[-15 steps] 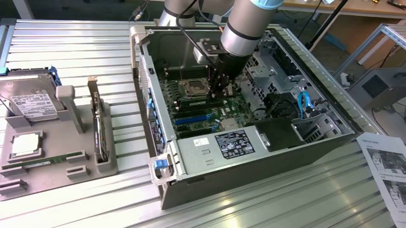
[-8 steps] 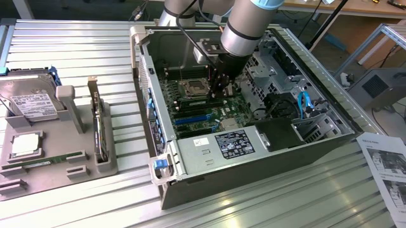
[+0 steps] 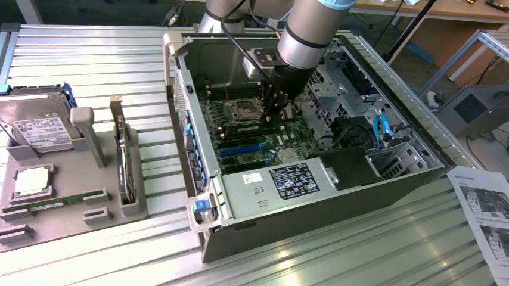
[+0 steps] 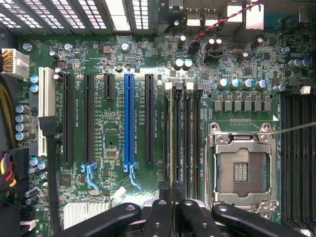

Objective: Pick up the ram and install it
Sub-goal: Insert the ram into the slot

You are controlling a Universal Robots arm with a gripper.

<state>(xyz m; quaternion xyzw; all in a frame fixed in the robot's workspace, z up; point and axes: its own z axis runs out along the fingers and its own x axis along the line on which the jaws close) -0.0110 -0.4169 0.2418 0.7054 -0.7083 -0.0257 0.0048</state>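
Note:
My gripper (image 3: pixel 275 113) reaches down inside the open computer case (image 3: pixel 238 196), over the motherboard (image 3: pixel 247 140). In the wrist view the gripper (image 4: pixel 171 206) is shut on the ram (image 4: pixel 171 148), a thin green stick seen edge-on between the black fingers (image 4: pixel 158 215). The ram runs along the black memory slots (image 4: pixel 185 143), over the slot farthest from the silver processor socket (image 4: pixel 242 168). I cannot tell whether it touches the slot or hangs just above it.
Blue and black expansion slots (image 4: pixel 129 118) lie beside the memory slots. The power supply (image 3: pixel 278 182) and cables (image 3: pixel 382 128) crowd the case. At the exterior view's left, a grey fixture (image 3: pixel 95 205) holds a hard drive (image 3: pixel 40 128), a square processor chip (image 3: pixel 30 182) and another green stick (image 3: pixel 59 201). A paper sheet (image 3: pixel 485 208) lies at the right.

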